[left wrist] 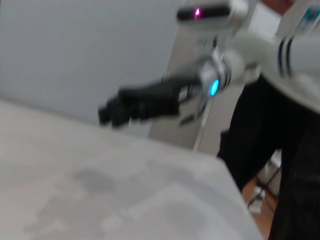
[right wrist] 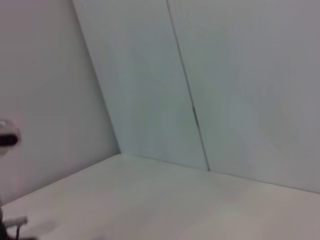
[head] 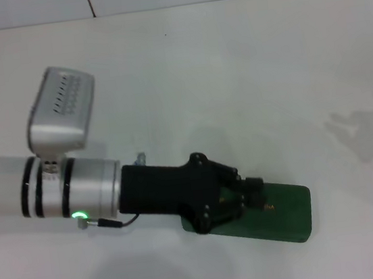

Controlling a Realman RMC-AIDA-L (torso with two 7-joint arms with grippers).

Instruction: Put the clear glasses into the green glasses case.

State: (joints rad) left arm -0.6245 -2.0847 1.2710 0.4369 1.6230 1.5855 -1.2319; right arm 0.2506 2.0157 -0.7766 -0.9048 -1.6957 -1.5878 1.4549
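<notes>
One left end effector (grip unclear) overlaps the green glasses case; open table all around.

— What's carrying everything here?

— A plain white counter, running back to a pale tiled wall.

— And what's lying on it?

— The green glasses case, lid shut, flat on the near part of the counter, gold lettering showing on top, its left end hidden.

— Anything else?

— Can't make out more.
</notes>
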